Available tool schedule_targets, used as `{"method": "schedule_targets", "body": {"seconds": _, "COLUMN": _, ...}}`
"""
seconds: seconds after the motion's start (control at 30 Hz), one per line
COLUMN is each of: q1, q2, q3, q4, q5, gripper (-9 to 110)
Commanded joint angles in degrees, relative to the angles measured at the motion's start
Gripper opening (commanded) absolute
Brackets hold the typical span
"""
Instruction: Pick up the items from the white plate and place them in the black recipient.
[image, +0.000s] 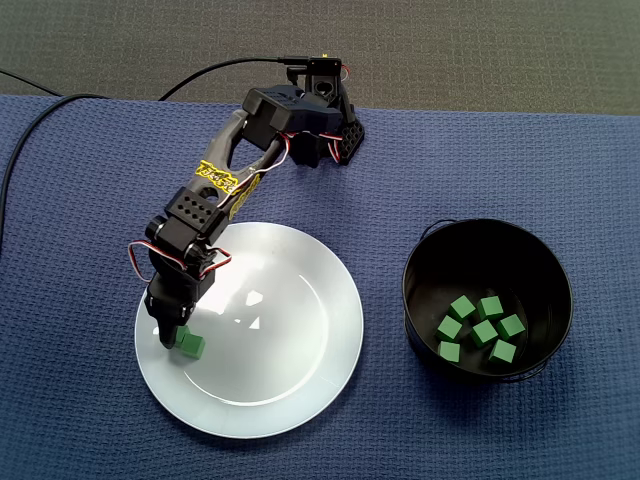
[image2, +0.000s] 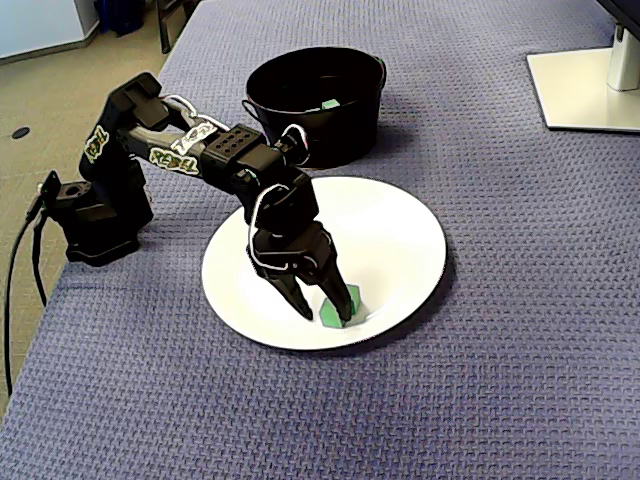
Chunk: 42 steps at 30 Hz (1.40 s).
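Blue woven cloth (image: 70, 400) covers the table. L to R in a fixed view: black two-finger gripper (image: 172, 338) on a black arm, tips down over the plate's left portion; two small green cubes (image: 190, 346) touching or just beside the tips, on their right; round white plate (image: 300, 340), otherwise bare; well apart at right, black round bucket (image: 430, 262) holding seven more green cubes (image: 485, 333). Assessed step: closing on one of the two cubes left on the plate; task near complete. Risks: (1) jaws look off-centre on the cube, so closing may nudge it across the glossy plate instead of clamping; (2) corner-only pinch, so cube may twist out during lift or carry to bucket; (3) tips sit close to plate surface, so further descent could press or shift it. Gripper (image2: 327, 317) in a fixed view: jaws spread, gap visible, gripping nothing. Cube (image2: 332, 311) posn there: on plate near its front edge, partly behind the right-hand finger (image2: 333, 272), part showing in the gap. Cannot tell whether it sits fully between the fingers; recentre advised before closing.
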<state>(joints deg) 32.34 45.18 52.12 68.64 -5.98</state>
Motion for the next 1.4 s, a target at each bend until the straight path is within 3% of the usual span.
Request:
{"method": "schedule_targets", "body": {"seconds": 0.0, "q1": -0.7, "q2": 0.7, "q3": -3.08, "q4": -0.53, "q5": -0.62, "gripper": 5}}
{"method": "schedule_targets", "body": {"seconds": 0.1, "q1": -0.88, "q2": 0.7, "q3": -3.16, "q4": -0.44, "q5": -0.62, "gripper": 0}}
{"method": "schedule_targets", "body": {"seconds": 0.33, "q1": 0.35, "q2": 4.83, "q3": -1.76, "q4": 4.39, "q5": -2.37, "gripper": 0}}
{"method": "schedule_targets", "body": {"seconds": 0.47, "q1": 4.57, "q2": 15.56, "q3": -1.93, "q4": 14.24, "q5": -7.73, "gripper": 0}}
{"method": "schedule_targets", "body": {"seconds": 0.6, "q1": 2.64, "q2": 33.93, "q3": 1.93, "q4": 15.47, "q5": -14.5, "gripper": 0}}
{"method": "schedule_targets", "body": {"seconds": 0.83, "q1": -21.88, "q2": 59.33, "q3": 13.54, "q4": 3.87, "q5": -23.91, "gripper": 0}}
{"method": "schedule_targets", "body": {"seconds": 1.03, "q1": -52.56, "q2": 69.61, "q3": 29.27, "q4": -11.6, "q5": -29.0, "gripper": 0}}
{"method": "schedule_targets", "body": {"seconds": 1.2, "q1": -68.91, "q2": 58.89, "q3": 31.2, "q4": -14.68, "q5": -27.16, "gripper": 0}}
{"method": "schedule_targets", "body": {"seconds": 1.37, "q1": -72.16, "q2": 40.25, "q3": 26.1, "q4": -12.39, "q5": -21.88, "gripper": 0}}
